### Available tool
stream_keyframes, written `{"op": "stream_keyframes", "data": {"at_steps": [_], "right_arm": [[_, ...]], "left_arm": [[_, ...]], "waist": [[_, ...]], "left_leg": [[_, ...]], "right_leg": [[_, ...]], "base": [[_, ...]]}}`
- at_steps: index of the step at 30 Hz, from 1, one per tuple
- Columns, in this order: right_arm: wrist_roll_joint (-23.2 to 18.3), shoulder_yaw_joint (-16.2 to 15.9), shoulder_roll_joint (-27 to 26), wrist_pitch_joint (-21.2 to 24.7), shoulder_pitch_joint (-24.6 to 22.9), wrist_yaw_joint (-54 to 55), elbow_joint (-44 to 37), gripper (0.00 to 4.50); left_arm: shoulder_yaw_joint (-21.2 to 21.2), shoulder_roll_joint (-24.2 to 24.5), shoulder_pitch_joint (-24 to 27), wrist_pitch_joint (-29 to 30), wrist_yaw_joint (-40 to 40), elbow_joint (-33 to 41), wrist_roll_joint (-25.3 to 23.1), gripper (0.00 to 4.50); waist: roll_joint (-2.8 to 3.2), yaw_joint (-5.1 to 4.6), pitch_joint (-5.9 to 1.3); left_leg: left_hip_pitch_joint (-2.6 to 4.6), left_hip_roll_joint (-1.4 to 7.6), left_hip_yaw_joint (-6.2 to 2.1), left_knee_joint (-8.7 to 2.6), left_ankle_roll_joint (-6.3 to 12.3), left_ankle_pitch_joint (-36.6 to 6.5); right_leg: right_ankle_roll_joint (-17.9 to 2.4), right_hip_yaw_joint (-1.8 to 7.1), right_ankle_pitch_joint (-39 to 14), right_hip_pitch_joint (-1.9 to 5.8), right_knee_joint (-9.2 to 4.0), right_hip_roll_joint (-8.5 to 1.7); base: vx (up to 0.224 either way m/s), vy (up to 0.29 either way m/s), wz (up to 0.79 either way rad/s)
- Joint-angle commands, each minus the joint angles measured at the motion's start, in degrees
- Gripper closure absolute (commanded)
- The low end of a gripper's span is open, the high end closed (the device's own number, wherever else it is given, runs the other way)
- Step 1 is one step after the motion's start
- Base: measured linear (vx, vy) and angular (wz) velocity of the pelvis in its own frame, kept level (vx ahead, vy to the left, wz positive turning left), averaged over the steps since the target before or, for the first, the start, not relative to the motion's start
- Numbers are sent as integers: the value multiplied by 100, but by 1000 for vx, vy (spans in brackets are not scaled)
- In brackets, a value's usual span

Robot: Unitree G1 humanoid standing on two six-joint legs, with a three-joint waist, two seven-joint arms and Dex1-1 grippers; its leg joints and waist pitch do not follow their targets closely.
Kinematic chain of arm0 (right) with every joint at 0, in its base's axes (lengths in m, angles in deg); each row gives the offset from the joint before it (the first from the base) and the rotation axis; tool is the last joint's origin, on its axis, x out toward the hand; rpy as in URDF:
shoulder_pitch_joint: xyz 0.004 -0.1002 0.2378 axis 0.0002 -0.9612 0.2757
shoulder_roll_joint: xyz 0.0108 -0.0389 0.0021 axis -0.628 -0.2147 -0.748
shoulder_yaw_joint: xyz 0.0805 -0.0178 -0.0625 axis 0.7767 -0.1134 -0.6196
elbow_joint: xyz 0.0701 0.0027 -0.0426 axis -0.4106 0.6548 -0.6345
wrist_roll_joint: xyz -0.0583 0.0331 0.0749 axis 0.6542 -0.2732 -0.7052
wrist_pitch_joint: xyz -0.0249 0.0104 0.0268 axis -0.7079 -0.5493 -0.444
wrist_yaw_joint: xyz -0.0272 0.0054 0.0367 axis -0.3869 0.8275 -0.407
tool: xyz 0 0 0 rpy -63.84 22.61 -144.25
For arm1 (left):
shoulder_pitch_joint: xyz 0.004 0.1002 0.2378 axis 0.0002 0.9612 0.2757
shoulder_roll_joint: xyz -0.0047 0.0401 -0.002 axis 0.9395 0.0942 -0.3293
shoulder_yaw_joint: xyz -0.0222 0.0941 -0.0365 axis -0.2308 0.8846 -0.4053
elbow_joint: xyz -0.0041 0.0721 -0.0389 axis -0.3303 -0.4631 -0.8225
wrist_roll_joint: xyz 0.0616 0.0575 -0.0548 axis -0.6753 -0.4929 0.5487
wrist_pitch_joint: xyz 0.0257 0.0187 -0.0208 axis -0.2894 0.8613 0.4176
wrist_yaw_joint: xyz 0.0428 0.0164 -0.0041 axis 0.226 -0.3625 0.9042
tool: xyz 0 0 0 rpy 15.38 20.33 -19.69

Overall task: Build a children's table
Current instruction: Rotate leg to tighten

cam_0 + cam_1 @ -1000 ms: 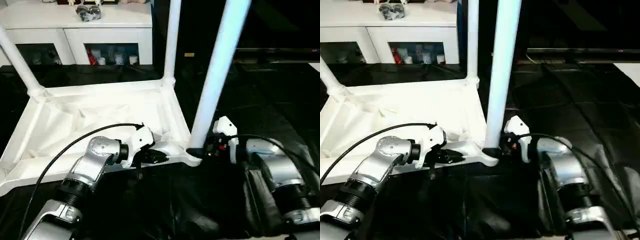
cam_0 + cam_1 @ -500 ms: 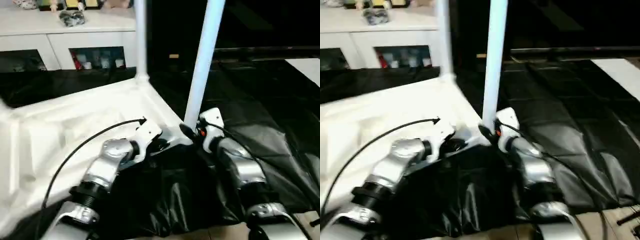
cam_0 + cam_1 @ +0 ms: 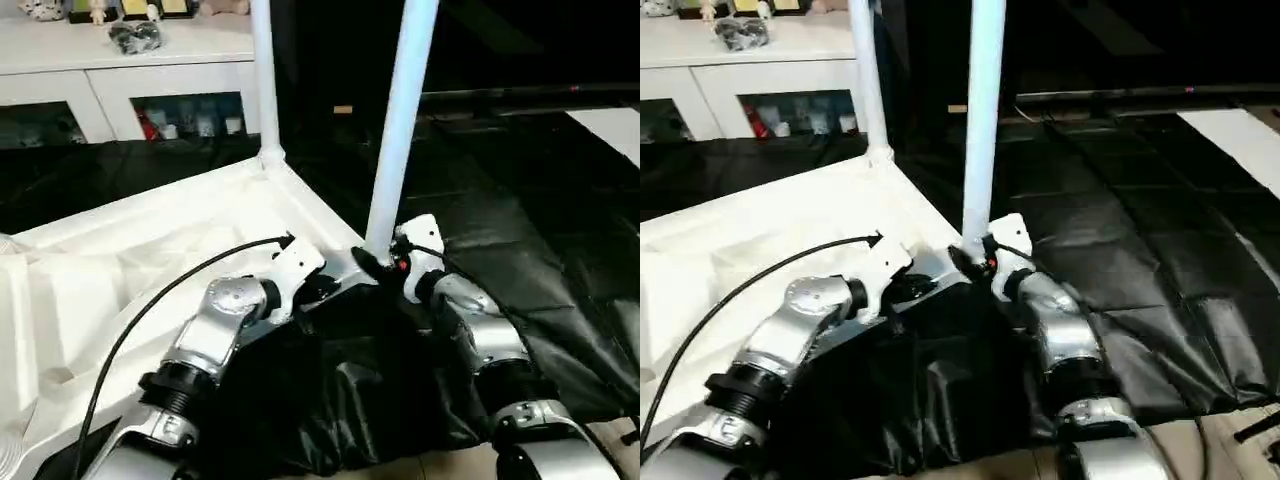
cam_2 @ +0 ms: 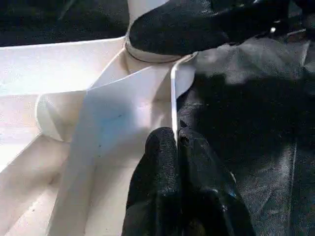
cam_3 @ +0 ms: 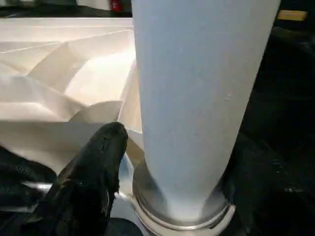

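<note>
Left eye view | cabinet (image 3: 150,70) behind tabletop (image 3: 150,250) | black sheet (image 3: 520,250) alongside

A glossy black plastic sheet (image 3: 560,300), creased into squares, covers the floor. Against the far wall stands a low white cabinet with glass doors (image 3: 130,85), small bright items on its shelves and a dark bundle (image 3: 135,37) on top.

2 legs (image 3: 398,130) upright in tabletop (image 3: 130,255); pincers at corner.
</note>
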Motion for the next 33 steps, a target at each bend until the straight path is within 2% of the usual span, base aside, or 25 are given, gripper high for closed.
{"op": "stream_keyframes", "data": {"at_steps": [1,2,3,5,6,7,8,9,10,11,12,13,14,16,20,22,23,24,29,31,33], "right_arm": [[29,-473,-96,164,-113,-555,122,134],[7,-498,49,161,-133,-817,72,134],[-5,-526,182,156,-157,-1087,28,134],[-11,-594,329,125,-212,-1427,-61,134],[-24,-622,375,131,-232,-1555,-99,134],[-44,-652,424,136,-250,-1678,-133,134],[-91,-733,543,116,-298,-2032,-214,134],[-101,-749,567,115,-308,-2104,-230,134],[-125,-787,617,126,-328,-2266,-264,134],[-172,-850,697,151,-361,-2518,-333,134],[-203,-887,748,169,-382,-2675,-375,134],[-240,-931,806,210,-398,-2863,-421,150],[-240,-931,806,210,-398,-2863,-421,160],[-314,-1024,920,289,-410,-3281,-522,172],[-392,-1155,1064,394,-401,-3795,-687,202],[-430,-1169,1084,416,-403,-3865,-723,211],[-446,-1169,1088,433,-404,-3881,-735,229],[-462,-1168,1088,446,-407,-3899,-740,229],[-409,-1191,947,392,-451,-3810,-639,246],[-374,-1066,757,371,-429,-3381,-486,247],[-346,-926,566,329,-393,-2903,-345,248]], "left_arm": [[176,-87,-142,-364,-418,427,295,450],[170,22,-113,-403,-631,466,355,450],[167,127,-87,-439,-840,502,410,450],[168,252,-59,-424,-1044,548,453,450],[171,302,-56,-431,-1098,550,451,450],[175,349,-53,-445,-1150,549,450,450],[170,470,-60,-483,-1262,515,457,450],[167,492,-62,-489,-1282,507,459,450],[156,533,-69,-496,-1313,491,466,450],[138,590,-78,-505,-1358,474,489,450],[127,617,-85,-508,-1381,465,502,450],[114,655,-88,-503,-1411,462,512,450],[114,655,-88,-503,-1411,462,512,450],[110,738,-66,-456,-1510,518,566,450],[165,835,-18,-398,-1751,577,642,450],[180,846,-22,-398,-1802,554,657,450],[180,845,-28,-403,-1812,543,653,450],[179,839,-35,-403,-1809,536,646,450],[82,826,-32,-375,-1617,570,674,450],[-1,708,-31,-337,-1310,555,653,450],[-24,598,-34,-339,-1054,536,577,450]], "waist": [[32,5,-346],[-28,4,-350],[-5,29,-357],[-42,46,-358],[-35,97,-368],[-29,116,-370],[-93,160,-375],[-74,192,-377],[-83,235,-372],[-127,238,-366],[-130,267,-354],[-160,277,-341],[-144,295,-342],[-149,319,-325],[-137,340,-330],[-159,344,-332],[-152,350,-332],[-190,346,-333],[-185,351,-340],[-178,336,-334],[-192,298,-322]], "left_leg": [[133,319,-187,-502,-19,-2301],[139,321,-157,-483,51,-2169],[147,324,-164,-471,87,-2106],[118,332,-141,-457,195,-1879],[141,350,-121,-435,268,-1689],[112,356,-115,-425,336,-1472],[104,360,-105,-411,408,-1330],[113,366,-104,-403,433,-1283],[127,372,-91,-394,453,-1229],[121,372,-84,-397,462,-1224],[123,377,-87,-403,442,-1252],[125,380,-89,-414,395,-1344],[132,385,-98,-417,360,-1379],[151,390,-106,-440,218,-1603],[152,385,-107,-446,159,-1621],[145,385,-110,-444,164,-1581],[145,384,-111,-444,164,-1549],[142,382,-106,-441,173,-1530],[144,381,-110,-437,158,-1489],[141,377,-111,-440,145,-1512],[144,369,-121,-450,73,-1659]], "right_leg": [[-1232,185,-1634,178,-352,-304],[-1299,189,-1493,176,-353,-299],[-1335,189,-1455,184,-330,-310],[-1411,186,-1298,205,-305,-300],[-1466,190,-1150,195,-276,-297],[-1520,182,-971,215,-233,-292],[-1528,174,-911,228,-213,-294],[-1533,178,-894,227,-199,-303],[-1546,184,-900,211,-191,-307],[-1547,184,-926,210,-193,-302],[-1517,188,-1041,208,-197,-306],[-1476,191,-1229,205,-210,-308],[-1457,192,-1308,204,-204,-315],[-1367,199,-1657,187,-241,-323],[-1339,208,-1602,179,-233,-313],[-1347,209,-1553,184,-226,-318],[-1358,208,-1527,185,-221,-318],[-1360,208,-1518,184,-223,-317],[-1355,210,-1494,185,-215,-321],[-1359,212,-1497,182,-217,-318],[-1320,222,-1717,168,-243,-332]], "base": [[0,0,0],[0,0,0],[0,0,0],[0,0,0],[0,0,0],[0,0,0],[0,0,0],[0,0,0],[0,0,0],[0,0,0],[0,0,0],[0,0,0],[0,0,0],[0,0,0],[0,0,0],[0,0,0],[0,0,0],[0,0,0],[0,0,0],[0,0,0],[0,0,0]]}}
